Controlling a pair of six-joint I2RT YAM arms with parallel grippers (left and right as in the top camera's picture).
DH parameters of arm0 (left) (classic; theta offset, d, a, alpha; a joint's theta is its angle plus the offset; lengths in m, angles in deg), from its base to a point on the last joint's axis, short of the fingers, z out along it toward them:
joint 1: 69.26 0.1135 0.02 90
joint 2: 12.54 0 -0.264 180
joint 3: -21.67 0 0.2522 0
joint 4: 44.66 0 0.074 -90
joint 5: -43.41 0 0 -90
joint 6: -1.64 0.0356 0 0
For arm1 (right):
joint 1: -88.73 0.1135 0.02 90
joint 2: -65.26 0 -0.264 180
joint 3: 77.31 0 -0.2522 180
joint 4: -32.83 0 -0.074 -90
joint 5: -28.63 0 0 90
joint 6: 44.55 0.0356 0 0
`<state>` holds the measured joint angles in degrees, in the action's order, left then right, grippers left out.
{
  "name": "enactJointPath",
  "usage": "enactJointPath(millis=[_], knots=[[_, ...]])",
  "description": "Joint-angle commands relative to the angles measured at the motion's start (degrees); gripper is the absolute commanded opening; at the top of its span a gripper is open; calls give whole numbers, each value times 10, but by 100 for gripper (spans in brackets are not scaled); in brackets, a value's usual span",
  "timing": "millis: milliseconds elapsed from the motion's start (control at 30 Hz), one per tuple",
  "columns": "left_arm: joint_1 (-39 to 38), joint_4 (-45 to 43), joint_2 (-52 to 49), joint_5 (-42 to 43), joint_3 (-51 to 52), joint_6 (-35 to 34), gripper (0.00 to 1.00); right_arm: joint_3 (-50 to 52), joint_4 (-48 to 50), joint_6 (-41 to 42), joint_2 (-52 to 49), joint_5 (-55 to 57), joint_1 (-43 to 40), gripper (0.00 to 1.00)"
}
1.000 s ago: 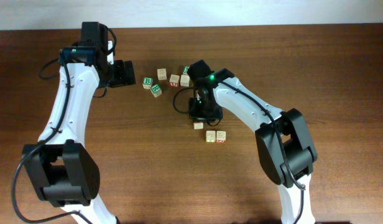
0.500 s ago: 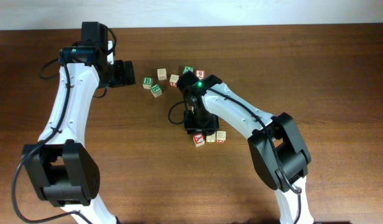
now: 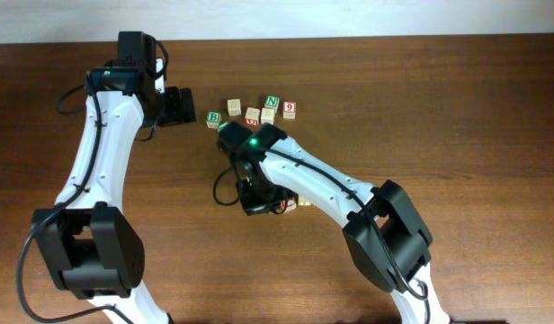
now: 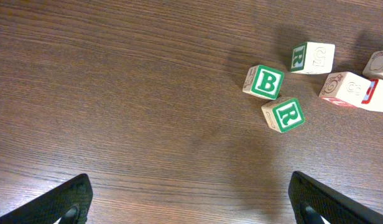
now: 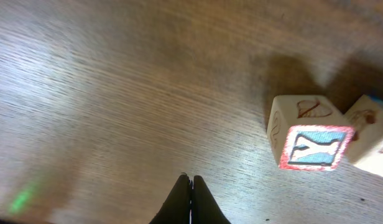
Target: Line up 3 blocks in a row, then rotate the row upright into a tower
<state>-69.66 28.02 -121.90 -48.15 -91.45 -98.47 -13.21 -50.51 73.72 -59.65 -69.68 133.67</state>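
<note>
Dark brown wood grain is filling every view, the table carrying all the cubes. The right gripper is hanging just above bare wood with its two dark fingers pressed flat together and nothing between them. Off to the right in the wrist view, apart from the fingers, a red-framed cube is sitting with a blue picture in a red border facing the camera and faint reddish line drawings on its other visible faces. A second pale cube is touching it on the right, cut off by the frame edge. Whether a third is lying beyond it cannot be told. From overhead the right arm is covering that spot, a little below the table's middle.

The left gripper is hovering near the far left of the table with its jaws spread wide, holding nothing. Ahead of it the green B cube and a green R cube are sitting almost corner to corner. Another green-lettered cube is lying just beyond, with a pale cube with red drawings to its right. Overhead, the N cube and the red 9 cube are standing at the cluster's far end.
</note>
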Motion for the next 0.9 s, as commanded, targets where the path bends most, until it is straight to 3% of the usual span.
enactJointPath(millis=[0, 467, 867], knots=[[3, -1, -7, -4, -11, 7, 99, 20, -3, -4, -5, 33, 1, 4], [3, -1, -7, -4, -11, 7, 99, 51, 0, -4, -12, 125, -2, 4], [3, -1, -7, -4, -11, 7, 99, 48, 17, -13, -12, 120, -26, 4]])
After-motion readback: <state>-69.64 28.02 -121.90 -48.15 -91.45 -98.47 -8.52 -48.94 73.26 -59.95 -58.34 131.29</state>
